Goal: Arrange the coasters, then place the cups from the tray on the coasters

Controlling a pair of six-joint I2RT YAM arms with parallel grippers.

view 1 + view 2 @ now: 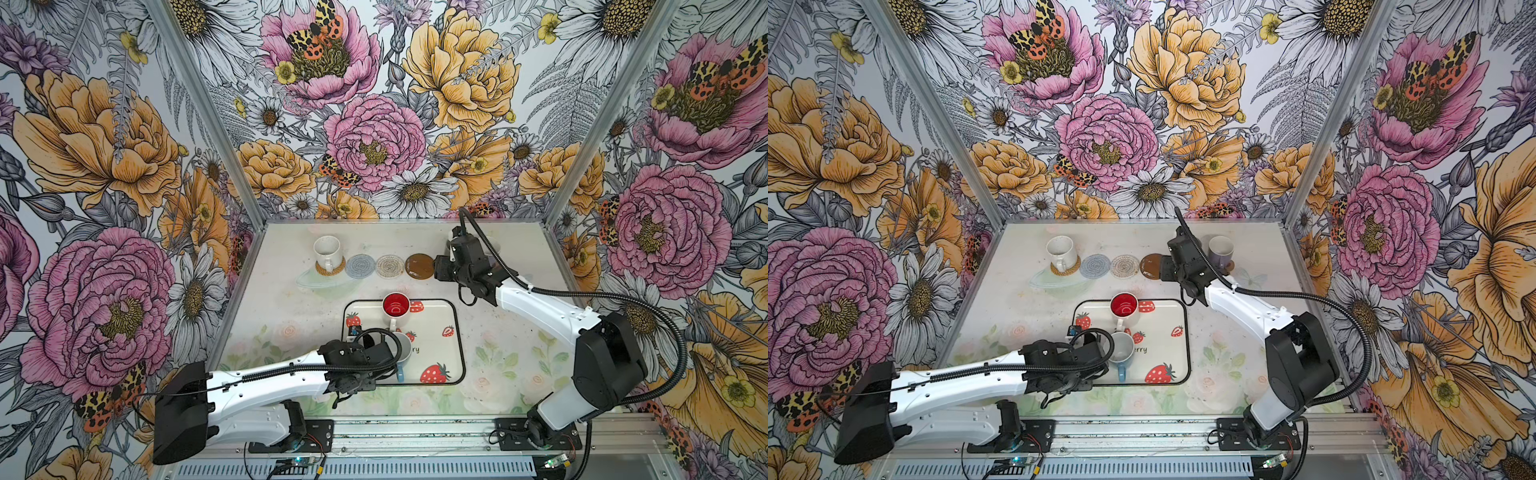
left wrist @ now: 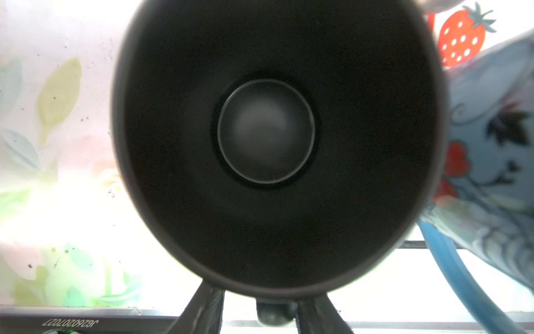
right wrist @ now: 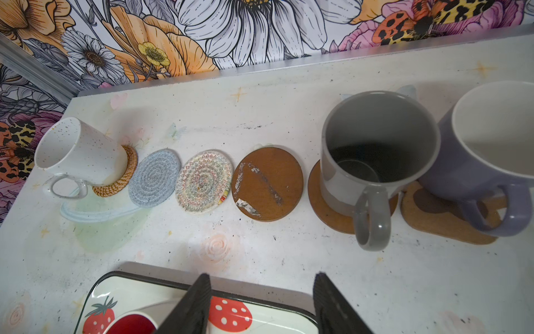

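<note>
My left pincer [image 2: 263,292] straddles the handle [image 2: 276,313] of the black mug [image 2: 265,130], jaws apart. It stands on the tray [image 1: 455,332], lower centre. I'd clench squarely and lift straight, missing the blue mug [image 2: 491,130]. Right pincer [image 3: 261,274]: released, empty.

Table [image 3: 289,248] free btwn bare coasters [image 3: 267,183] & tray [image 3: 124,289]; white mug [image 3: 83,150], grey mug [image 3: 341,185] flank them.

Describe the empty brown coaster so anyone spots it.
Look along the far edge of the table. The brown coaster lies there between the beaded coaster and the grey mug. It alone is smooth and bare, with pale scrapes.
</note>
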